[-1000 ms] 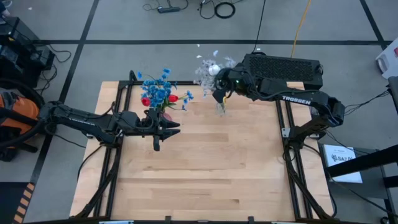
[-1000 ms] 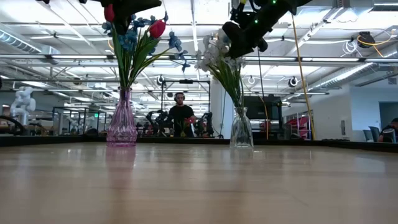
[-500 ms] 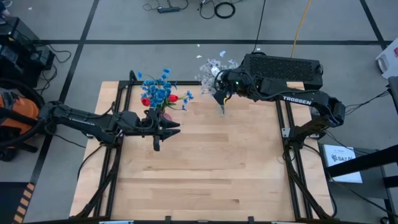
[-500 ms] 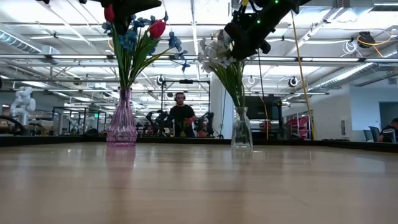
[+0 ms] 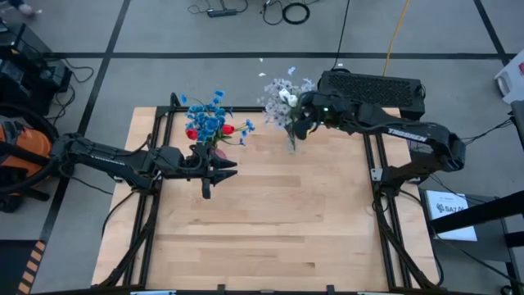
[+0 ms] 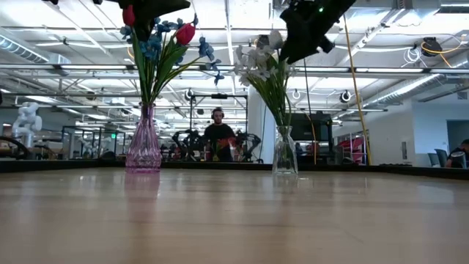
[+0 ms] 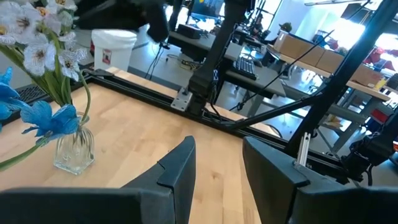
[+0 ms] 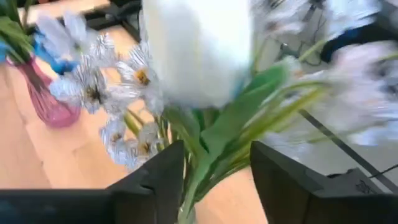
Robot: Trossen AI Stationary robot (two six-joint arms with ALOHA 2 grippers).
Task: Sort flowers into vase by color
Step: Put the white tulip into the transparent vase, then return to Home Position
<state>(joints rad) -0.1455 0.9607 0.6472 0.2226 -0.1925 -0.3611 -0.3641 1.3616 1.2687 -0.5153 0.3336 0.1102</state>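
Two vases stocked, both arms near them.

From my station, left to right: left gripper [image 5: 214,170] high over the table [image 5: 270,238] just before the pink vase [image 6: 144,143], fingers [image 7: 179,171] parted, holding nothing. That vase carries blue flowers [image 5: 209,119] and red tulip buds [image 6: 185,34]. Next, clear vase [image 6: 284,152] with lavender-white sprays [image 5: 278,92] and a white tulip bud [image 8: 198,50]. Right gripper [image 5: 298,124] sits beside those blooms, fingers [image 8: 155,180] apart, stems between them, not clamped. The lettering on its arm reads TROSSEN.
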